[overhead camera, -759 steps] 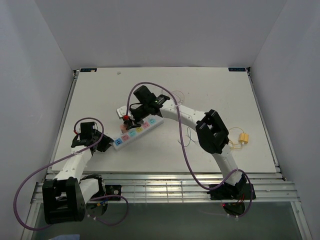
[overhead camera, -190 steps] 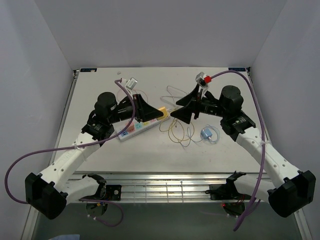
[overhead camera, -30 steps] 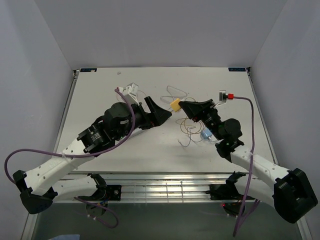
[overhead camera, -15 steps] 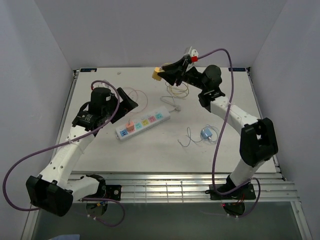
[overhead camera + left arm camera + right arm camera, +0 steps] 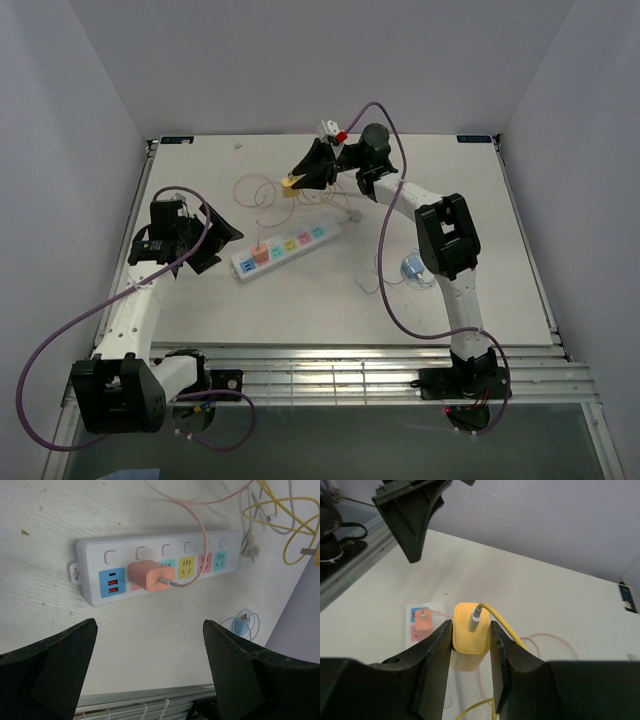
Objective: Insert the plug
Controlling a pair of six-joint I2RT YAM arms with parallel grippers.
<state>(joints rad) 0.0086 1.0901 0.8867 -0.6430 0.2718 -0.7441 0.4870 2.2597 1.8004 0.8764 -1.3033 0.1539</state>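
Observation:
The yellow plug [image 5: 470, 639] hangs in the air with my right gripper [image 5: 470, 630] shut on its two sides; its yellow cable leaves from the top. In the top view that plug [image 5: 288, 183] is just beyond the white power strip [image 5: 285, 250], which lies slantwise on the table. A pink plug [image 5: 150, 576] sits in the strip [image 5: 95, 555] beside the blue USB ports; the coloured sockets to its right are free. My left gripper [image 5: 150, 625] hovers wide open above the table near the strip's USB end [image 5: 240, 262], holding nothing.
A blue plug [image 5: 412, 268] with its coiled cable lies right of the strip. Loops of pink cable [image 5: 255, 190] and yellow cable [image 5: 280, 515] lie beyond the strip, next to the strip's own white mains plug [image 5: 250, 552]. White walls enclose the table on three sides.
My right gripper has carried the yellow plug left and down, closer to the strip. My left gripper has drawn back to the left, staying open.

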